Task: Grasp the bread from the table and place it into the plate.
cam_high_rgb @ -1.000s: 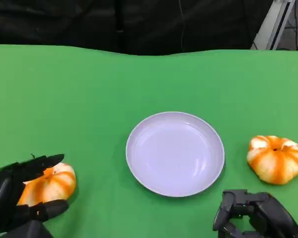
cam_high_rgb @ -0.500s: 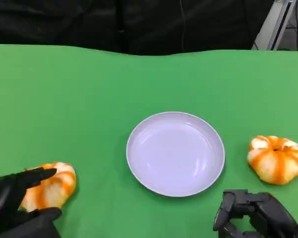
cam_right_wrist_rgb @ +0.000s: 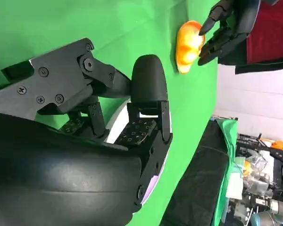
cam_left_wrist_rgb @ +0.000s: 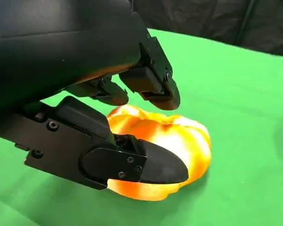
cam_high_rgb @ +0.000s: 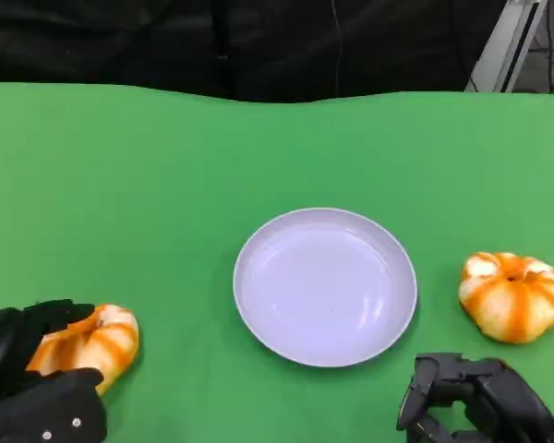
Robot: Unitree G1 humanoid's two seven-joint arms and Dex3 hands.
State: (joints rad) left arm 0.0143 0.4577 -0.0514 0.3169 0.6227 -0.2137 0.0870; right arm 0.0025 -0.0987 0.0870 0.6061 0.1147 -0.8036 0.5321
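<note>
At the counter's [cam_high_rgb: 166, 166] near-left corner, left hand [cam_high_rgb: 28, 388] fingers [cam_left_wrist_rgb: 153, 167] stand open around a bread [cam_high_rgb: 88, 343]; right hand [cam_high_rgb: 475, 406] curled empty

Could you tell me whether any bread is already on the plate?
No, the plate is bare; one bread sits at the left hand, another bread lies on the table.

Orange-striped bread [cam_high_rgb: 90, 342] on green table, left of empty white plate [cam_high_rgb: 325, 285].
</note>
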